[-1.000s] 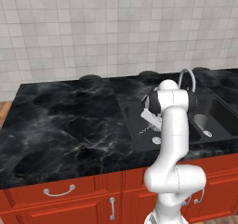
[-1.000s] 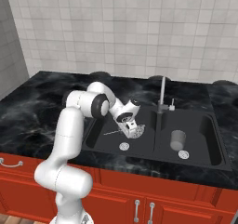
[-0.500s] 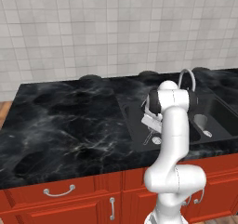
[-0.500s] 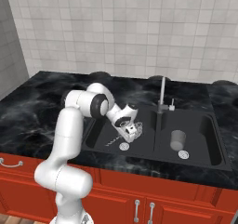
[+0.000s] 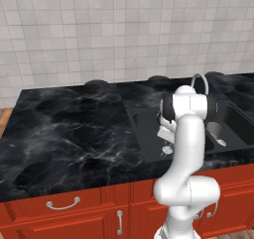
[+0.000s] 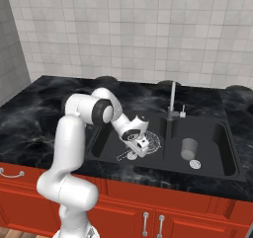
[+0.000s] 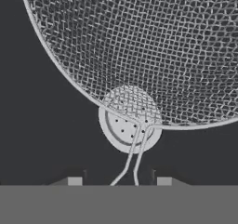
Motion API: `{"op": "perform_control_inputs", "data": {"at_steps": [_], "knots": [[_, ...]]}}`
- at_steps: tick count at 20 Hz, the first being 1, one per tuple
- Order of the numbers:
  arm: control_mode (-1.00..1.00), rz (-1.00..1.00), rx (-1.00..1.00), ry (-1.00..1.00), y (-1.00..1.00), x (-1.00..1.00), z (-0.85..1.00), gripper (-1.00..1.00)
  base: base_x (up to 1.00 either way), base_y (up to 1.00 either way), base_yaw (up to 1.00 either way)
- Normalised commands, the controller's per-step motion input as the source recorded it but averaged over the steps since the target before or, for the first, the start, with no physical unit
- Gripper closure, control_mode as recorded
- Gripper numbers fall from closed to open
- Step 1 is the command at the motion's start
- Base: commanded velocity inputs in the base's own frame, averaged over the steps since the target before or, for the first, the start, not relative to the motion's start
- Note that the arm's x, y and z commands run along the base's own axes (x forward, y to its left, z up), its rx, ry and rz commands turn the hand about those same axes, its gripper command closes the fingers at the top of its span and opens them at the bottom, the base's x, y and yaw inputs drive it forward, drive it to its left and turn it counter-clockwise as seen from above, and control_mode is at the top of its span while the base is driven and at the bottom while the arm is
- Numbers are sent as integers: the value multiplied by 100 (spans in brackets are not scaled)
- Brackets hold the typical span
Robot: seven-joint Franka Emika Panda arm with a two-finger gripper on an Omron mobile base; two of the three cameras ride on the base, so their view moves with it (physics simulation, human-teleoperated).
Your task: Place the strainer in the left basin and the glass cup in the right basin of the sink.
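The strainer (image 7: 153, 51) is a shallow round bowl of fine silvery wire mesh with a thin bright rim, and from that rim a slim two-strand wire handle (image 7: 135, 158) runs back toward the hand. Through the weave the round silver drain (image 7: 125, 125) of the left basin (image 6: 106, 145) shows dimly, speckled with small holes, so the bowl sits low over the black floor of that basin, off to the far right of the drain. From the right base view the mesh bowl lies just right of the gripper (image 6: 140, 147), near the divider of the sink (image 6: 225, 175), and the handle points out to the near left. The gripper is down inside the left basin with its two fingertips (image 7: 74, 181) spread to either side of the handle, clear black gaps between them and the wire, so nothing is pinched. The glass cup (image 6: 188, 148), a plain pale-grey tumbler, stands upright in the right basin (image 6: 222, 148), just far of its own small drain. The curved silver faucet (image 6: 172, 99) rises at the far side of the divider.
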Motion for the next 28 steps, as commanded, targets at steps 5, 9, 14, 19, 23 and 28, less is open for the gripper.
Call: {"op": "perform_control_inputs", "data": {"at_steps": [5,9,14,19,23,28], "knots": [[-100,2,0,-14,-8,-20,90,-100,0,0,0],[-100,4,0,-10,0,-1,88,-100,0,0,0],[-100,7,-6,-3,4,0,72,-100,0,0,0],[-100,8,-13,0,12,0,58,-100,0,0,0],[-100,10,-19,0,16,0,54,-100,0,0,0],[-100,10,-19,0,17,0,67,-100,0,0,0]]}}
